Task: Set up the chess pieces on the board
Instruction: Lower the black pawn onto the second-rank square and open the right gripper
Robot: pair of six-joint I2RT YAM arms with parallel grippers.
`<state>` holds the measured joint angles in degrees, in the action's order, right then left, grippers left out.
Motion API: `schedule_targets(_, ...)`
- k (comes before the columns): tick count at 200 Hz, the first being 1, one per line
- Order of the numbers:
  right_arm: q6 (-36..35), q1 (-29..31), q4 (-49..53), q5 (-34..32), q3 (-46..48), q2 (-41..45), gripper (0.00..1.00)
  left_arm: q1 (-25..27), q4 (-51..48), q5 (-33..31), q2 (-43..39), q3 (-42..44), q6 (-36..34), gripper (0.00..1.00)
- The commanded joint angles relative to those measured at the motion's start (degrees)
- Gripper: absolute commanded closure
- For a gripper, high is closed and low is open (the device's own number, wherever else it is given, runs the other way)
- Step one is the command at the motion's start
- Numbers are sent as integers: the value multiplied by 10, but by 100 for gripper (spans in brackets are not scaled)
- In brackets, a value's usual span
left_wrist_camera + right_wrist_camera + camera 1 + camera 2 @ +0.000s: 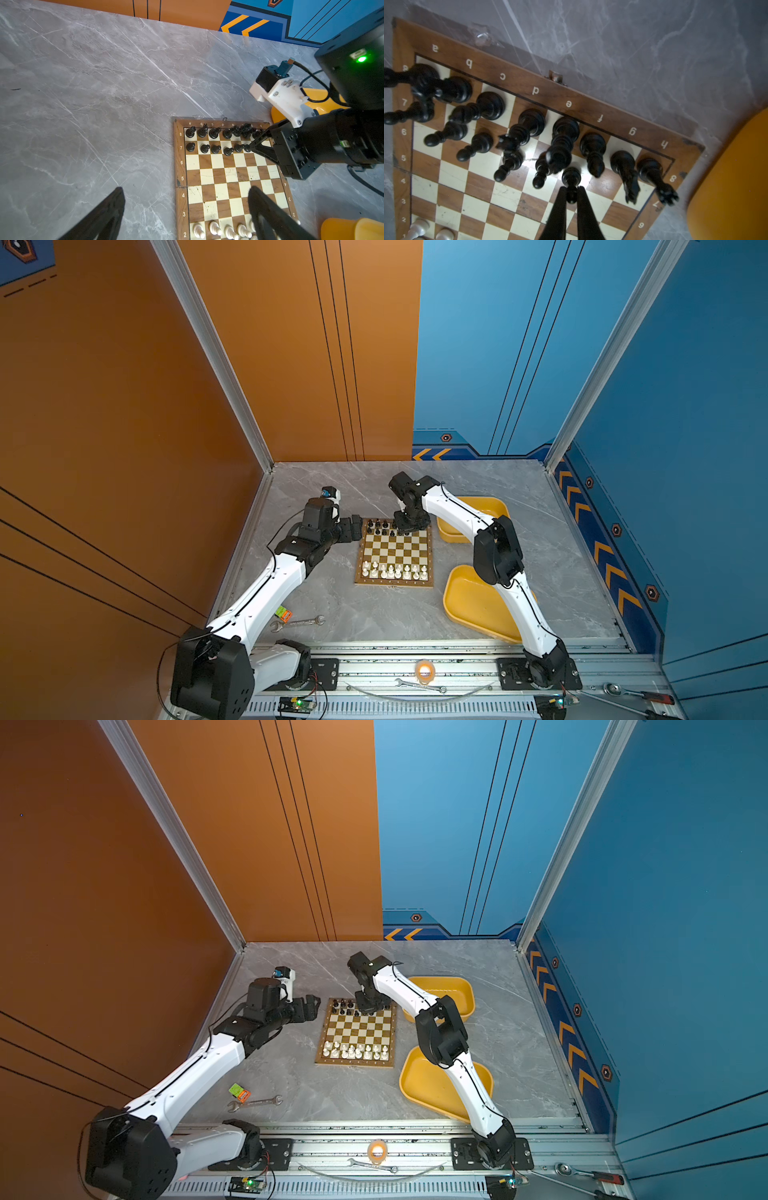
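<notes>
Black pawn [571, 177] in the right gripper [572, 188].

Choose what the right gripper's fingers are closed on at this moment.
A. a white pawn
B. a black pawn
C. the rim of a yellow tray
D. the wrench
B: in the right wrist view the right gripper has its two fingers pinched around the head of a black pawn.
</notes>
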<state>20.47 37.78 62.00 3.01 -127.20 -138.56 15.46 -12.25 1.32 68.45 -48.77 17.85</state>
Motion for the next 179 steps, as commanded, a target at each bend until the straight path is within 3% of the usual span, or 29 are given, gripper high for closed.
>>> schedule_targets(1,7,-7,18,-6,-15,-10,89,-4,-7,5,6,-7,3,7)
schedule_targets(179,12,0,29,2,-15,-9,87,-10,-2,13,7,-1,4,7)
